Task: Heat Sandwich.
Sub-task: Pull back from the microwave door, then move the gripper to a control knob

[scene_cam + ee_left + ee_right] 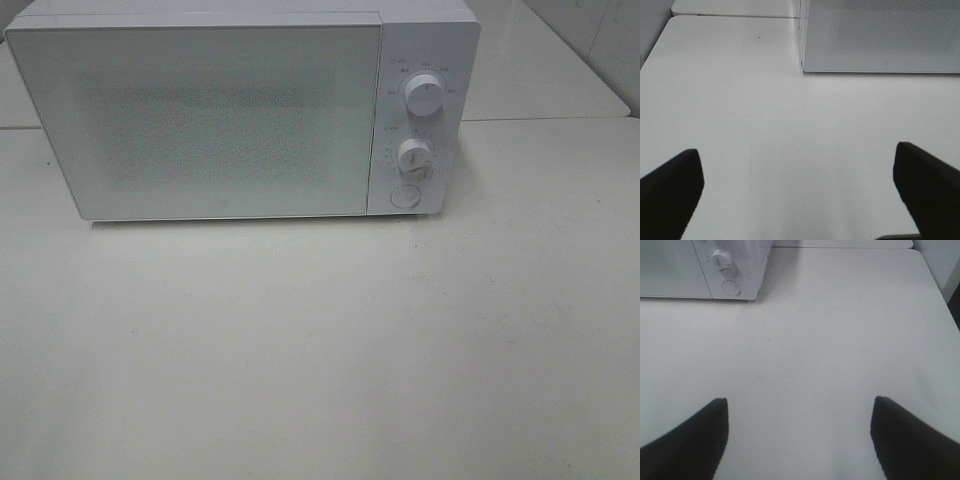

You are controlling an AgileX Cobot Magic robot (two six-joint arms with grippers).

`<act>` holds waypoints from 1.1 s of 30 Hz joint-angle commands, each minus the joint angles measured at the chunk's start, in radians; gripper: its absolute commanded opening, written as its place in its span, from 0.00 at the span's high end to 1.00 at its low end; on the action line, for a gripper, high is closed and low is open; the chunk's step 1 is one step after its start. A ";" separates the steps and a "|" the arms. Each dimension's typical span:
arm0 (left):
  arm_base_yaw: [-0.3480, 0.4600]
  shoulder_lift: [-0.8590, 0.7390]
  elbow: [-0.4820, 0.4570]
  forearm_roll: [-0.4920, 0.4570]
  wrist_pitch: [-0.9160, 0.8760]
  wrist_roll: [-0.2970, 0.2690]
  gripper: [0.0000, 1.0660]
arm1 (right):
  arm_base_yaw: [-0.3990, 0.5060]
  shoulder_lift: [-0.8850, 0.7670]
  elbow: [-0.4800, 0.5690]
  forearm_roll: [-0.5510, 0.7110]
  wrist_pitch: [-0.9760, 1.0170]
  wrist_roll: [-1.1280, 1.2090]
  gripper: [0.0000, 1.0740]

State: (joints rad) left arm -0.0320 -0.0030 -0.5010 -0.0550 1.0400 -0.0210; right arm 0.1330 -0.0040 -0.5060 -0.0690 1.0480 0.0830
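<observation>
Off to the left, the left gripper [796,149] hangs low over the bare white tabletop [320,350], its two dark jaws spread wide apart with nothing between them. Ahead of it, toward the back of the tabletop, stands the white microwave [200,120], upright and square to the front, with its big frosted door [195,115] closed flush. Right of the door runs the control panel: an upper knob [424,97], a lower knob [414,156] beneath it, and a round button [404,196] at the bottom. Further right, the right gripper [800,400] hovers over the open tabletop, well apart from the microwave's corner, jaws likewise released and empty. The sandwich is not in sight from any view, so I cannot tell where it is.
</observation>
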 commanded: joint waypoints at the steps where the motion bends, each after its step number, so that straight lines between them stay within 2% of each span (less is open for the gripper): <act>1: 0.001 -0.027 0.004 -0.009 -0.008 -0.006 0.08 | -0.006 -0.026 0.001 -0.001 -0.011 0.003 0.30; 33: 0.001 -0.027 0.004 -0.009 -0.008 -0.006 0.08 | -0.006 -0.026 0.001 -0.001 -0.011 0.003 0.30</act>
State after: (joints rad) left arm -0.0320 -0.0030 -0.5010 -0.0550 1.0400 -0.0220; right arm 0.1330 -0.0040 -0.5060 -0.0690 1.0480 0.0830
